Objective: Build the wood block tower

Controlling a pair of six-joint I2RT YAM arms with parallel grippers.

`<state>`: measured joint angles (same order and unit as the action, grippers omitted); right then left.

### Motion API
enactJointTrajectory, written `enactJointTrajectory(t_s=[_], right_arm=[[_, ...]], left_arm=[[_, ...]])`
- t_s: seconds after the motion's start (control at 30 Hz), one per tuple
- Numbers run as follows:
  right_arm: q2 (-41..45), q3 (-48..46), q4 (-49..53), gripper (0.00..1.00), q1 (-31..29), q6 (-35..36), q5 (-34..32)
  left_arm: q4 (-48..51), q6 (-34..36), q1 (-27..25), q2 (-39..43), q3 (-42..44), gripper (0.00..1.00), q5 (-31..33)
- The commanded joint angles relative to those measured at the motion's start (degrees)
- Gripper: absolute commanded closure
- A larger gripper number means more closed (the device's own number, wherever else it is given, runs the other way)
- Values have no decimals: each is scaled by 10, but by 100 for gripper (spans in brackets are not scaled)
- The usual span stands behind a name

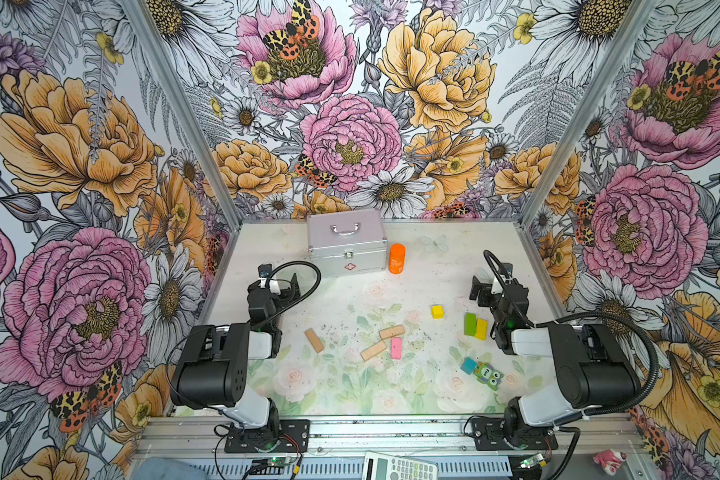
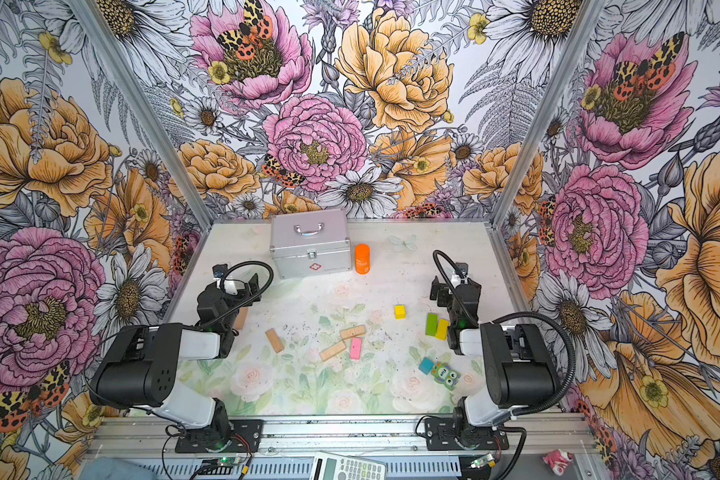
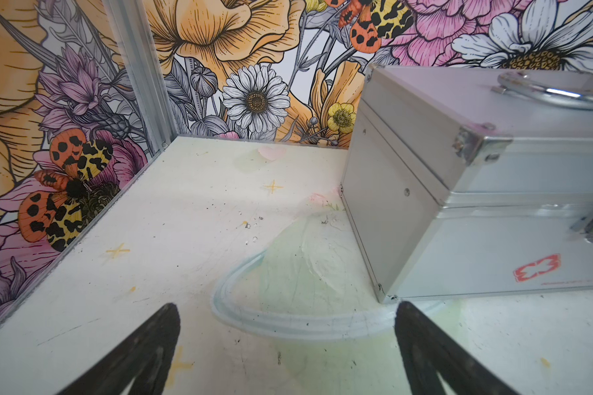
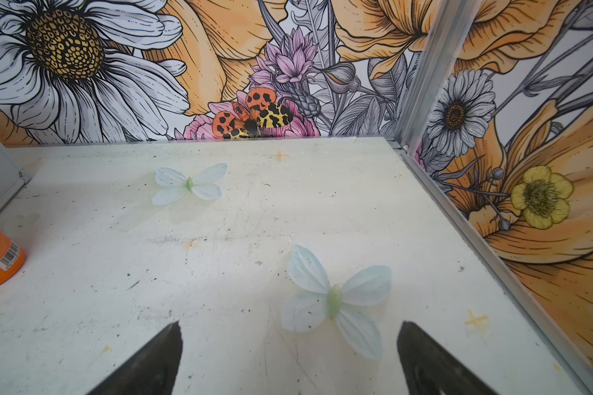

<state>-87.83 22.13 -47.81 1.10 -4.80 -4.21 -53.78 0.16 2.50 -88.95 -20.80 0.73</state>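
My left gripper (image 3: 286, 307) and right gripper (image 4: 290, 325) both gape wide and empty over the far part of the table (image 1: 350, 291). The wood blocks (image 1: 391, 331) lie loose mid-table, none stacked: tan planks (image 1: 373, 351) by the pink plank (image 1: 396, 348), the rest nearer my right arm. I judge them light, rigid and smooth, so I'd pinch a plank across its narrow sides.

one tan plank (image 2: 241, 318) half hidden behind the left arm (image 2: 213, 304).
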Motion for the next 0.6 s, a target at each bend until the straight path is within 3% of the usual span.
enactJointTrajectory(t_s=[0.0, 0.37, 0.47, 0.57], right_arm=[[-2, 7, -11, 0, 2, 6, 5], [-1, 8, -10, 0, 0, 8, 3], [10, 13, 7, 0, -10, 8, -34], [48, 48, 101, 0, -32, 6, -103]], left_arm=[[-3, -6, 4, -1, -9, 1, -20], [2, -4, 5, -1, -12, 1, -29], [1, -4, 5, -1, -11, 1, -28], [-1, -3, 4, 0, -10, 1, -29]])
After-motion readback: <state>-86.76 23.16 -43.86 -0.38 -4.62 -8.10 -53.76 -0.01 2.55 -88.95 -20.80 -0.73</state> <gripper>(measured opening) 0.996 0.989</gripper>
